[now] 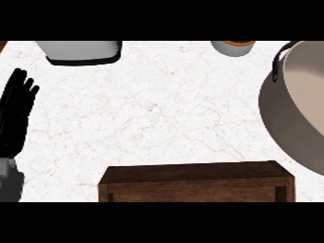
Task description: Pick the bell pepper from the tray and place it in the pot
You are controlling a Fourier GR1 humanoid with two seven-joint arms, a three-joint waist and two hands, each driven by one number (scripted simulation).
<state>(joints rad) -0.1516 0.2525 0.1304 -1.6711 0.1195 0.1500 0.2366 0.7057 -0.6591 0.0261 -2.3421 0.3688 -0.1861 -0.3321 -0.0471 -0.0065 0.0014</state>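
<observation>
The wooden tray point(196, 182) is sitting at the near edge of the white marbled surface point(157, 109), and everything here is best placed from it; what is showing of the tray is a dark brown top and front wall, and no bell pepper is showing on it or anywhere else, so the pepper's place cannot be told; the tray may be hiding it or it may be lying out of view.

The pot point(308, 111), large and grey with a pale inside, is lying beyond the tray and to its right, cut off by the view's right edge, with a dark handle showing at its far rim; its visible inside is holding nothing. Far beyond the tray to the left a pale grey container with a dark base point(80, 51) is standing at the surface's far edge, and far beyond it to the right a small cup with an orange top point(233, 46) is standing just left of the pot's handle.

The left hand point(10, 116) is resting well to the left of the tray at the view's left edge, released, fingers straight and pointing away, holding nothing; the right hand is showing nowhere.

By my judgement the picking step is not yet begun; the next move is calling for a hand to come over the tray, find the pepper, and close round it before carrying it rightward to the pot.
</observation>
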